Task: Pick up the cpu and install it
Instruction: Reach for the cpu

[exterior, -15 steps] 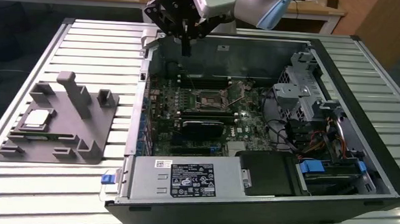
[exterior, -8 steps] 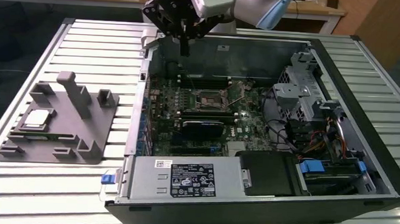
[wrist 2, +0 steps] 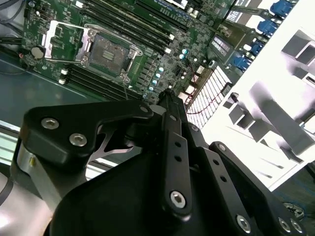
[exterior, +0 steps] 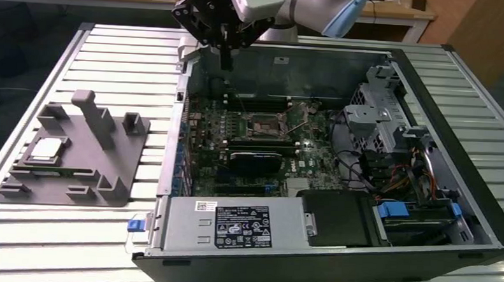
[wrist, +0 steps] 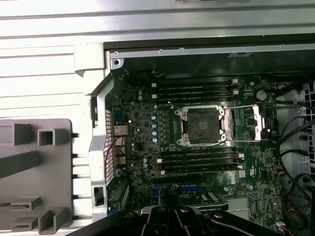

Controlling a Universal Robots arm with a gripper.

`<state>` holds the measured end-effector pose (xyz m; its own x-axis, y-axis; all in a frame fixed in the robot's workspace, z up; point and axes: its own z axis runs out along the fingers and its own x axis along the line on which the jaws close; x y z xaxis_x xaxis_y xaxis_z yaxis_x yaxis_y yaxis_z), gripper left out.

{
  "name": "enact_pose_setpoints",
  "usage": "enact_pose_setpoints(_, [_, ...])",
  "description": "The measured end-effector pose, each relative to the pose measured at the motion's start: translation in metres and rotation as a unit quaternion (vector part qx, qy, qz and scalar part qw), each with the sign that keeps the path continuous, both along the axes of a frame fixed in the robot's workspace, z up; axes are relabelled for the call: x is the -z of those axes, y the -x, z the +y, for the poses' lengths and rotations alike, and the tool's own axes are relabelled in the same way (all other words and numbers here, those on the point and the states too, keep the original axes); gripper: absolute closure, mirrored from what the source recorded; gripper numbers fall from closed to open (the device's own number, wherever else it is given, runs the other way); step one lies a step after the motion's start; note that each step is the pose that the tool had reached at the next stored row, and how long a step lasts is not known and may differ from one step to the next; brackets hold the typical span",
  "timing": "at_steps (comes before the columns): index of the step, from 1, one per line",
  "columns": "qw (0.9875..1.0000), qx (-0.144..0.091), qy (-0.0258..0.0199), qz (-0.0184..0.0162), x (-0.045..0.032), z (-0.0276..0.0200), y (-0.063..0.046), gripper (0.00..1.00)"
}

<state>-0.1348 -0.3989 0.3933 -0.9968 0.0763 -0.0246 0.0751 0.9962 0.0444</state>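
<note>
Pale silver-white square cpu (exterior: 47, 148), seemingly flat, on grey fixture (exterior: 131, 150).

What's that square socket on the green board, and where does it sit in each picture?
Exterior view: the socket is mid-board, inside the open case.
Second wrist view: the socket lies on the board with its metal frame around it.
First wrist view: the socket is mid-board.
Shared landmark: the long memory slots that run along two sides of it.
</note>
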Motion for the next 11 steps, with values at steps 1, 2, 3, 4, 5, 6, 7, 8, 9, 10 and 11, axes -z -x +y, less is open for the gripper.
enact_pose_setpoints(1, [1.0000, 0.000, 0.0000, 0.0000, 0.0000, 0.0000, 0.002, 0.89])
enact_pose_setpoints(2, [1.0000, 0.000, 0.0000, -0.0001, 0.0000, 0.0000, 0.003, 0.89])
enact_pose_setpoints(3, [1.0000, 0.000, 0.0000, -0.0001, 0.0000, 0.0000, 0.005, 0.89])
enact_pose_setpoints(4, [1.0000, 0.000, 0.0000, -0.0002, -0.0001, 0.0000, 0.007, 0.89])
enact_pose_setpoints(5, [1.0000, 0.000, 0.0001, -0.0003, -0.0001, 0.0000, 0.009, 0.89])
enact_pose_setpoints(6, [1.0000, 0.000, 0.0000, -0.0004, 0.0000, 0.0000, 0.011, 0.89])
enact_pose_setpoints(7, [1.0000, 0.000, 0.0000, -0.0005, 0.0000, 0.0000, 0.014, 0.89])
enact_pose_setpoints(8, [1.0000, 0.000, 0.0000, -0.0006, 0.0000, 0.0000, 0.016, 0.89])
enact_pose_setpoints(9, [1.0000, 0.000, 0.0000, -0.0007, 0.0000, 0.0000, 0.018, 0.89])
enact_pose_setpoints(10, [1.0000, 0.000, 0.0000, -0.0008, 0.0000, 0.0000, 0.020, 0.89])
enact_pose_setpoints(11, [1.0000, 0.000, 0.0000, -0.0009, 0.0000, 0.0000, 0.022, 0.89])
